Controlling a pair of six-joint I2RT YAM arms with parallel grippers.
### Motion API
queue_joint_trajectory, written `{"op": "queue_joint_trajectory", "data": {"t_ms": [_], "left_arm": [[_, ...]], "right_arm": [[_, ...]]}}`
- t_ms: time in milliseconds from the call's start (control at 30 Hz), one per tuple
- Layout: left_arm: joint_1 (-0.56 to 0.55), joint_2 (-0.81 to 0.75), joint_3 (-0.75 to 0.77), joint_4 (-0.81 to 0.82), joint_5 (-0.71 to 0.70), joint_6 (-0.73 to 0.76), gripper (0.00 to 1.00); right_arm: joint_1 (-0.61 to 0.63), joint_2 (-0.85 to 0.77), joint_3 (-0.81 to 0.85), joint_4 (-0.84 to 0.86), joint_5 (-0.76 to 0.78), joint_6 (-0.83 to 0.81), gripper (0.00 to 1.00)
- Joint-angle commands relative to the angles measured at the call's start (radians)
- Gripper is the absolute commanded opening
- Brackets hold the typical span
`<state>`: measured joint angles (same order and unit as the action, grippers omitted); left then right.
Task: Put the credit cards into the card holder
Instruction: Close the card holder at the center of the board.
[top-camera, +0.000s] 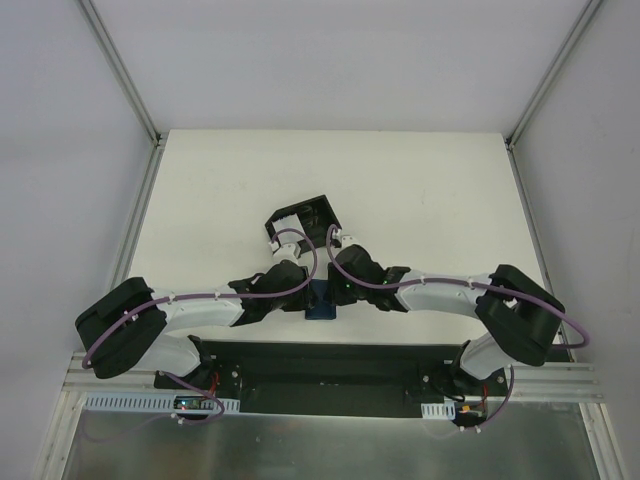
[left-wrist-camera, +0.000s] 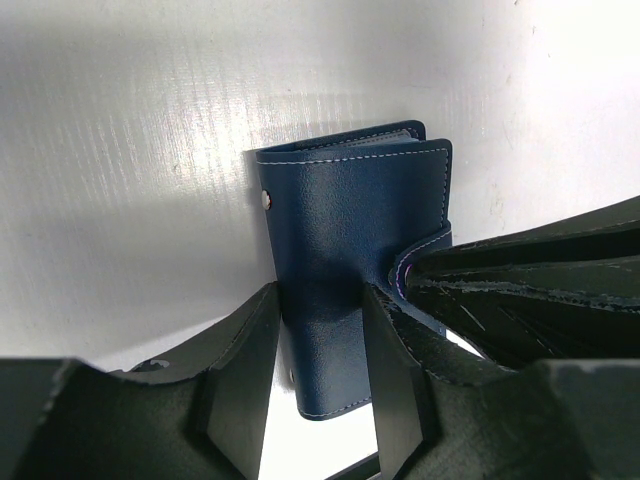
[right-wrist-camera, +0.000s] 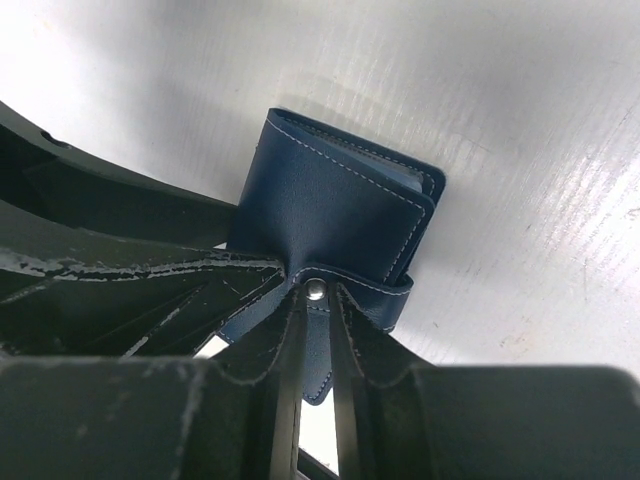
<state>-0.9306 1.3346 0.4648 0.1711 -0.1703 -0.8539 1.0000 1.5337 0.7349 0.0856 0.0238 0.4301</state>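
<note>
Dark blue, stitched, folded leather card holder sits over the near middle of the white table, between the 2 arms and near the black open-topped plastic box; left gripper, part open, grips it from both sides; right gripper, nearly closed, pinches its snap strap; whether cards lie inside cannot be told.

Soft, even light fills the top view: the white table is bright, with only faint, soft-edged shade towards its near edge. In both wrist views the table surface shows streaky glare, and a diffuse grey shadow lies beside the card holder — its stitching is sharp, while the near, dark jaws are blurred and murky.
</note>
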Motion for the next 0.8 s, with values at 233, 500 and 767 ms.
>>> {"op": "queue_joint_trajectory", "data": {"t_ms": [233,500,767], "left_arm": [[-0.01,0.037,-0.038,-0.159,-0.029,0.029,0.38],[-0.01,0.023,-0.051,-0.159,-0.041,0.013,0.38],[-0.01,0.011,-0.083,-0.125,-0.038,-0.01,0.38]], "right_arm": [[0.002,0.054,0.05,-0.023,-0.053,-0.005,0.17],[0.002,0.114,0.121,-0.193,-0.03,-0.008,0.15],[0.0,0.181,0.181,-0.288,-0.005,-0.001,0.15]]}}
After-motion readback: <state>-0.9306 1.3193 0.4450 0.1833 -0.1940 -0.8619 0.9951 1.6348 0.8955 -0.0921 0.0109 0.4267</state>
